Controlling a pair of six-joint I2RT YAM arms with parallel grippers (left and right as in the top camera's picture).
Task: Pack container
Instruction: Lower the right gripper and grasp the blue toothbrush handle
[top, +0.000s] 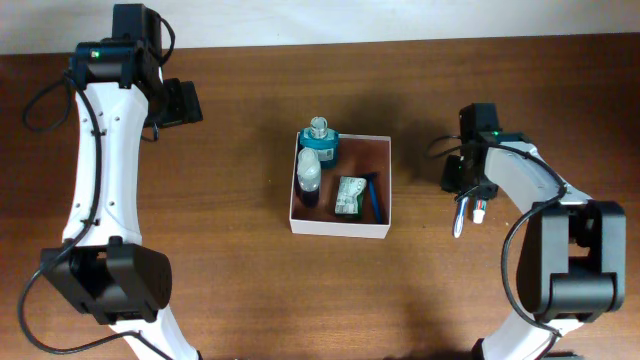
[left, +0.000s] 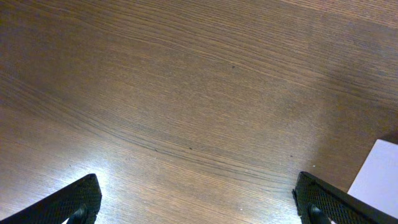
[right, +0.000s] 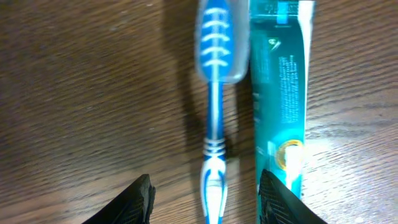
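Container (top: 340, 228) sits mid counter (top: 240, 280), btwn the two arms, upright, open top; inside: a teal-capped bottle (top: 321, 146) at the far-left corner w/ its top over the far wall; a white-capped bottle (top: 310, 178) just beside it along the left wall; a pale green packet (top: 348, 195) near the middle; a blue item (top: 373, 197) on the right side, too small to tell what. Left end effector (left: 199, 205) is spread wide, holding nothing, over bare wood well apart from the container, off to its far left; only its fingertips (left: 74, 202) show, at the bottom corners of the wrist view; a white corner (left: 379, 177) shows at the right edge, can't tell of what. Right end effector (right: 207, 202) is right of the container, partly spread, fingers (right: 140, 199) either side of a blue-and-white toothbrush (right: 213, 93) lying flat on the counter; no grip on it; a teal toothpaste tube (right: 280, 93) lies just beside the brush, parallel, w/ one fingertip at its edge.
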